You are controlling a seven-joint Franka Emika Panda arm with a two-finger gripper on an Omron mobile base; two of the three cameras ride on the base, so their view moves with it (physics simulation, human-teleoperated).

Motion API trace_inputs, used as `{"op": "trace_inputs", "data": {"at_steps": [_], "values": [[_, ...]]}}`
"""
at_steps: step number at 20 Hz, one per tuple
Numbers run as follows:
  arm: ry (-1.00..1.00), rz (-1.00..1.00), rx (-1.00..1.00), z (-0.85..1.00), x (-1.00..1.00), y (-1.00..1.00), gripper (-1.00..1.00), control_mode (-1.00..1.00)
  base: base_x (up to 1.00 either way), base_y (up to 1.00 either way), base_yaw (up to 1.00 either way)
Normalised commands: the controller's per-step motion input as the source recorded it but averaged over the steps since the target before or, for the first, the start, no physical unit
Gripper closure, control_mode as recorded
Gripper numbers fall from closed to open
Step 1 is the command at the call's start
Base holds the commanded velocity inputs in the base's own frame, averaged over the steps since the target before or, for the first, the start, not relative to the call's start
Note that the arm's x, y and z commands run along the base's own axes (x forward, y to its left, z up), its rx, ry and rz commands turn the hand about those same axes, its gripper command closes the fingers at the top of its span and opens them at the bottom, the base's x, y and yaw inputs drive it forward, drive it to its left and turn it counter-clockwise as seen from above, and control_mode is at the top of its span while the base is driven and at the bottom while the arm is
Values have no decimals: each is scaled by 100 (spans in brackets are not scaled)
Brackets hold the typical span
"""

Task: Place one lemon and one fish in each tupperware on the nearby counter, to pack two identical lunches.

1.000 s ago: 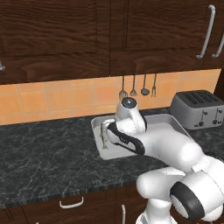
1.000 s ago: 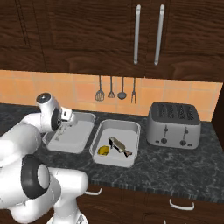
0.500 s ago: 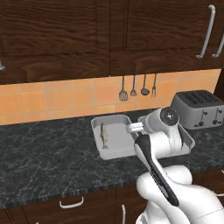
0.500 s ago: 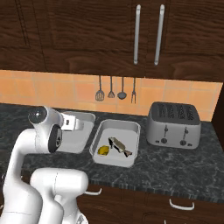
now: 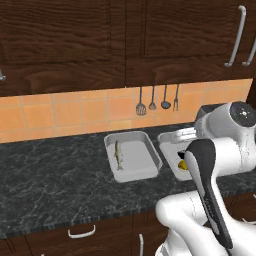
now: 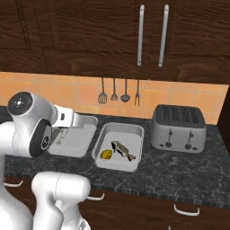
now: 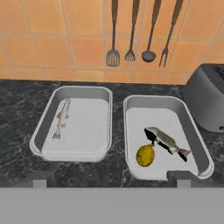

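Note:
Two light-grey tupperware trays sit side by side on the black marbled counter (image 7: 17, 96). The left tupperware (image 7: 85, 127) holds one fish (image 7: 62, 117) along its left wall. In the right tupperware (image 7: 153, 116) lie a yellow lemon (image 7: 145, 155) and a second fish (image 7: 167, 142), touching. My gripper (image 7: 110, 178) hangs open and empty, back over the counter's front edge, short of both trays. In the left base view the fish (image 5: 118, 155) lies in the left tray (image 5: 137, 157), and my arm hides most of the right tray. The right base view has lemon (image 6: 106, 154) and fish (image 6: 123, 150) in the right tray (image 6: 130, 134).
A steel toaster (image 6: 179, 128) stands to the right of the trays. Several utensils (image 7: 131, 30) hang on the orange tiled wall behind them. Dark wood cabinets run above, and drawers with silver handles (image 6: 186, 211) sit below the counter.
My arm has drawn up and back from over the left tray and swung right, leaving the fish lying in that tray. The gripper has stayed open.

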Motion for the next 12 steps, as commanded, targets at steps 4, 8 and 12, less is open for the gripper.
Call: {"op": "trace_inputs", "data": {"at_steps": [4,8,12], "values": [[-12,0,0,-60,-95,2,-100,-100,0,0,0],[-2,1,0,-59,-54,3,-100,-100,0,0,0],[0,0,0,-36,-43,0,-100,-100,0,0,0]]}}
